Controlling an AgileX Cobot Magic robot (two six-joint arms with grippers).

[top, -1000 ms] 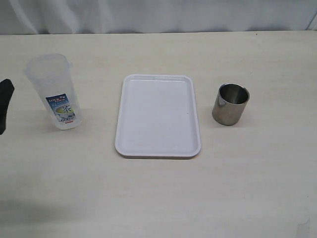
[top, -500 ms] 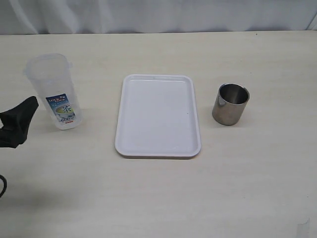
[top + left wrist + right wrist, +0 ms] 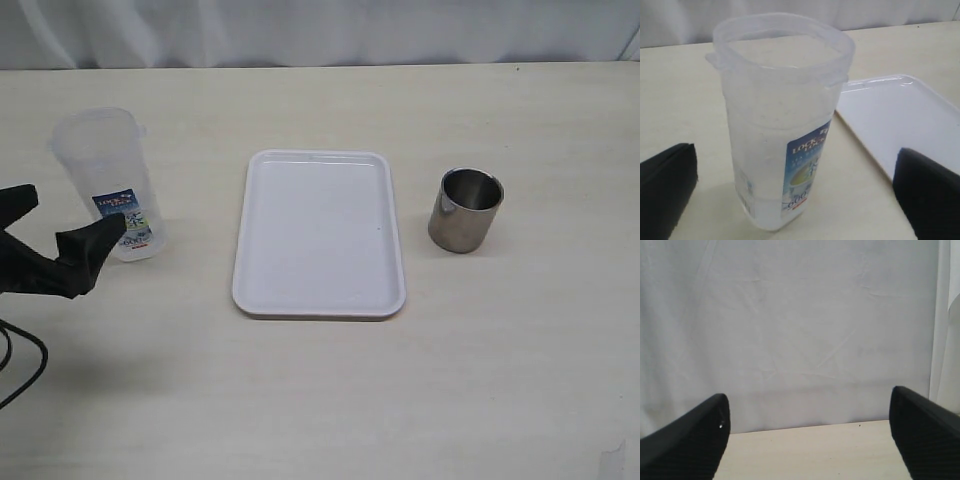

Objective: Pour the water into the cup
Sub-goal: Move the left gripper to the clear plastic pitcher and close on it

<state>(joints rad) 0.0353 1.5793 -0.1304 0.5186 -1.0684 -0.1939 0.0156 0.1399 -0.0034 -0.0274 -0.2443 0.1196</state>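
cup (image 3: 465,212): free all round | tray (image 3: 320,235): between container (image 3: 103,170) and cup

surface: pale beige wood-grain table (image 3: 300,400) | backdrop: creased white fabric curtain (image 3: 320,30) along the table's far edge | light: even, soft, faint shadows

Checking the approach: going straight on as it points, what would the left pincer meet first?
The translucent plastic container, upright dead ahead; nothing shows in between, though depth is unclear.
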